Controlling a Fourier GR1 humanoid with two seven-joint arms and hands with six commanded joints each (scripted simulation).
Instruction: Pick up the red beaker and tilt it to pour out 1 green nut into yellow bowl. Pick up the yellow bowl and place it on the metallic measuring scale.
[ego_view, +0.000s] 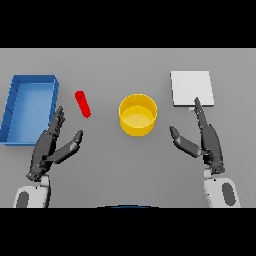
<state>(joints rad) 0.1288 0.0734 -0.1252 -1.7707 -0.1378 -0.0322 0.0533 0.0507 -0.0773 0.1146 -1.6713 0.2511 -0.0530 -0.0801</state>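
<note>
The red beaker (83, 104) stands on the grey table (125, 160) left of centre, seen from above as a slim tube leaning slightly, its rim toward the far left and its base toward the near right. Whether anything is inside it cannot be told. To its right, apart from it, sits the yellow bowl (138, 114), round and upright near the middle of the table, its inside showing only yellow. Further right and a little farther back lies the scale (192, 88), a pale flat square plate, apart from the bowl. On the far left, beyond the beaker, rests a blue tray (27, 107), a long open box with raised walls. The left hand (51, 146) hangs near the table's near left, below the beaker and beside the tray's near right corner, fingers straight and close together pointing away, thumb spread off to the right; it holds nothing. The right hand (204, 141) hangs at the near right, fingers straight and together, their tips reaching the scale's near edge in this view, thumb spread to the left; it too grasps nothing.
</note>
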